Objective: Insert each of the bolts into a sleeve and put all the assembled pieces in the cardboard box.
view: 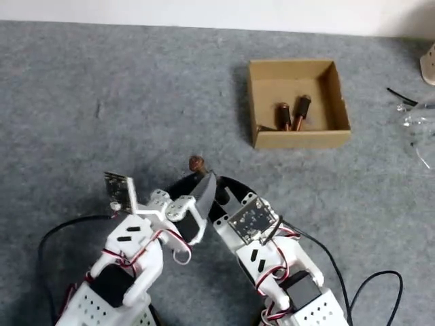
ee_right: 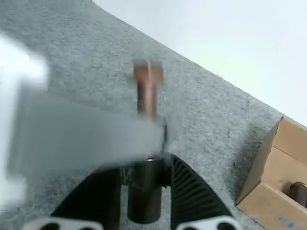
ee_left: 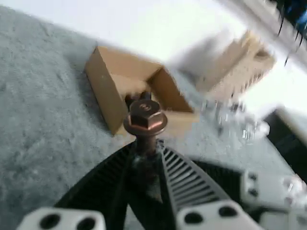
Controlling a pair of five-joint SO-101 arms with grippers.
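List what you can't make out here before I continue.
- Right wrist view: how deep the bolt sits in the sleeve; the left gripper blurs across the joint.
- Left wrist view: what lies in the cardboard box; blurred, and the bolt's head covers it.

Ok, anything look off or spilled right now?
Nothing stands out. The cardboard box sits upright with three assembled pieces inside; the bolt is in the left jaws, in line with the sleeve in the right jaws.

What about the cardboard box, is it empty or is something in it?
Not empty. Three copper-and-black pieces lie in the cardboard box, two side by side and a third to their left along the front wall.
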